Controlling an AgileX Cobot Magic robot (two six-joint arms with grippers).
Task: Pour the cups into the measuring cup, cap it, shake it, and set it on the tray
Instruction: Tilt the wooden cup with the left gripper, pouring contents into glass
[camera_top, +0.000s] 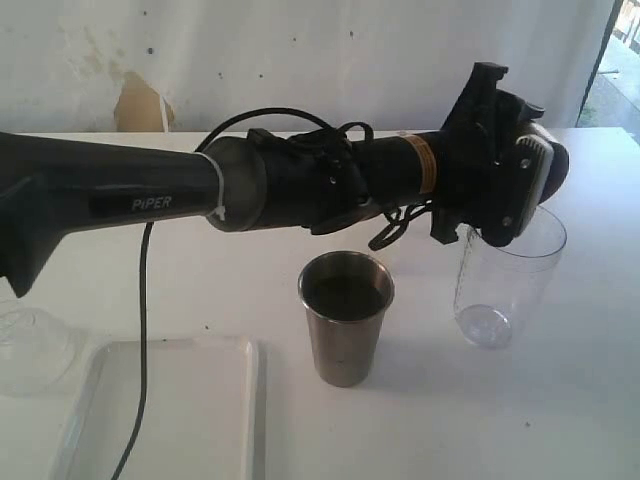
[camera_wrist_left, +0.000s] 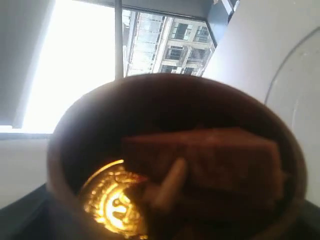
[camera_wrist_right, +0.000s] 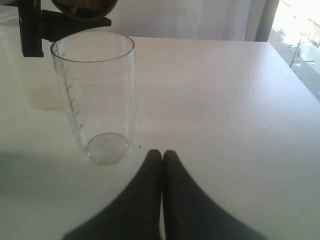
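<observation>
A: Start at the left. What's done?

B: Little, I'd say. The clear lid (camera_top: 30, 345) lies at the left edge, off any cup, and the tray (camera_top: 180, 410) beside it has no cup on it.

A: Any writing?

B: "PiPER" in white on the arm (camera_top: 152, 203). Further along there is an orange label (camera_top: 422, 165), too small to read.

A: And the middle?

B: The steel tumbler (camera_top: 345, 335) stands upright on the bench (camera_top: 560, 400) with something dark inside (not poured, by the look of it).

A: Then the right.

B: The left gripper (camera_top: 520, 190) pinches the wooden cup (camera_wrist_left: 150, 100), tipped just above the rim of the measuring cup (camera_top: 505, 285). Brown pieces (camera_wrist_left: 200, 155) sit in the wooden cup and the measuring cup looks empty, so I judge the first pour barely begun. The measuring cup's scale marks show, but no figures are readable.

A: The other gripper?

B: The right gripper (camera_wrist_right: 161, 160), fingers pressed together on nothing, is held well above the table, back from the measuring cup. Both pours, capping, shaking and the tray are all to come.
</observation>
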